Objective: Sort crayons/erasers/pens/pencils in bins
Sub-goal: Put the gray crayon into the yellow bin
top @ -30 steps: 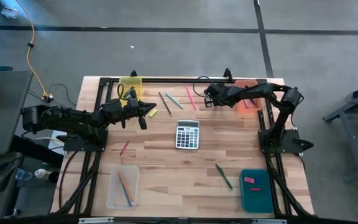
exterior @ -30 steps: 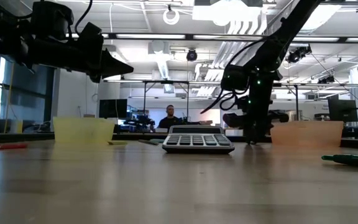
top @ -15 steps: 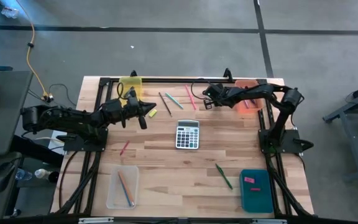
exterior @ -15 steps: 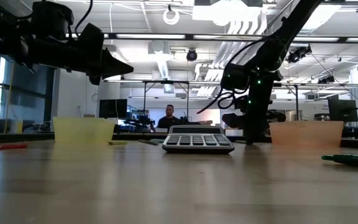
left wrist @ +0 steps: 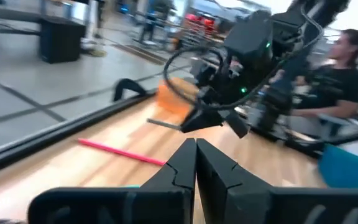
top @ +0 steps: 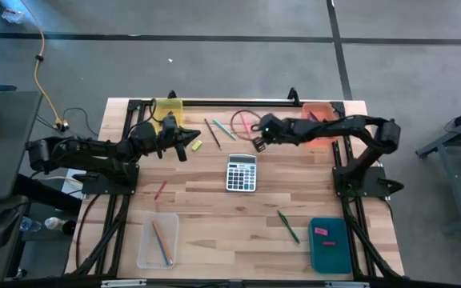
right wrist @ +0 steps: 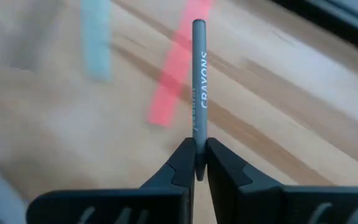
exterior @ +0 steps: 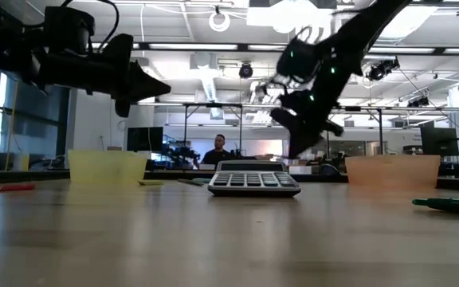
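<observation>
My right gripper is shut on a thin grey stick printed CRAYONS. It hovers above the table just behind the grey calculator, as the high view and the low view show. My left gripper is shut and empty, in the air near the yellow bin; it also shows in the left wrist view. A pink pencil and two more sticks lie flat on the table between the grippers. A yellow eraser lies by my left gripper. My right gripper pinches the grey stick's near end between its two fingertips. The stick runs along the fingers and juts out past them. The fingers come from the table's right side, slanting down. The stick is lifted clear of the table, as the left wrist view shows.
The orange bin stands at the back right. The clear bin, with pencils in it, stands at the front left. The teal bin, with a pink eraser, stands at the front right. A red crayon and a green pen lie loose.
My right gripper has risen from the table beside the orange bin. It has swung toward the table's left, to a spot behind the calculator, and has tipped to a slant.
</observation>
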`<control>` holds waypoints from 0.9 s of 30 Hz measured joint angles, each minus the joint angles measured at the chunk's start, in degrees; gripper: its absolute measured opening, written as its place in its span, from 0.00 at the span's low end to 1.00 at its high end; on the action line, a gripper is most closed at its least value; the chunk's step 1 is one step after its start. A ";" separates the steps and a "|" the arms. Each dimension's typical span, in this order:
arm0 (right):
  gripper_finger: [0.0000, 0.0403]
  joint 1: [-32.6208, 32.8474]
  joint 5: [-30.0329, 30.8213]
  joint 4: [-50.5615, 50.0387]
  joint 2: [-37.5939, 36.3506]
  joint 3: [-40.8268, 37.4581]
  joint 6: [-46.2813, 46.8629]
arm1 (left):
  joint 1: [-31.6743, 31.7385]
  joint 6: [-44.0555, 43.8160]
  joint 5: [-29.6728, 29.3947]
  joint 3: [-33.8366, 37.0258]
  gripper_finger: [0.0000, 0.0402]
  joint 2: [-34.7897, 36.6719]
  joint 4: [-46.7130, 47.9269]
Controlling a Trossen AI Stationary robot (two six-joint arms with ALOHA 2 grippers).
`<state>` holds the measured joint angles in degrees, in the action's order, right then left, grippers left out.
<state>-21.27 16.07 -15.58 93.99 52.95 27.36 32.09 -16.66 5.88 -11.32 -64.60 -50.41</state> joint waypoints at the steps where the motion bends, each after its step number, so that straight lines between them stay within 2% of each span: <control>1: 0.04 1.30 -0.13 2.43 -0.31 0.03 -0.79 | 0.12 -0.47 1.79 -0.25 0.01 0.00 -0.05; 5: 0.04 6.39 -1.50 14.00 -0.63 0.04 -6.91 | -0.15 -2.27 9.14 -1.70 0.05 0.00 -0.37; 8: 0.04 10.01 -3.40 23.85 -0.63 0.08 -12.45 | -1.76 -2.73 10.74 -2.39 0.10 0.00 -0.65; 12: 0.04 14.08 -5.26 35.95 -0.63 0.13 -19.95 | -4.21 -3.53 8.40 -2.72 0.20 0.00 -3.94; 17: 0.04 17.48 -9.32 47.75 -0.47 0.15 -28.16 | -7.83 -0.23 7.87 -2.73 0.32 0.00 -9.75; 20: 0.04 18.54 -12.51 52.12 -0.47 0.19 -31.29 | -10.43 2.13 7.35 -2.74 0.37 0.00 -13.00; 23: 0.04 19.26 -15.80 54.84 -0.47 0.21 -34.09 | -12.88 4.90 4.23 -3.21 0.40 0.00 -14.45; 27: 0.04 20.11 -16.78 56.66 -0.45 0.22 -36.31 | -16.51 9.36 3.25 -5.15 0.40 -0.09 -14.45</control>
<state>-1.17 -0.70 41.08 93.54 53.17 -8.95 15.58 -7.30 9.13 -16.47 -64.69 -64.86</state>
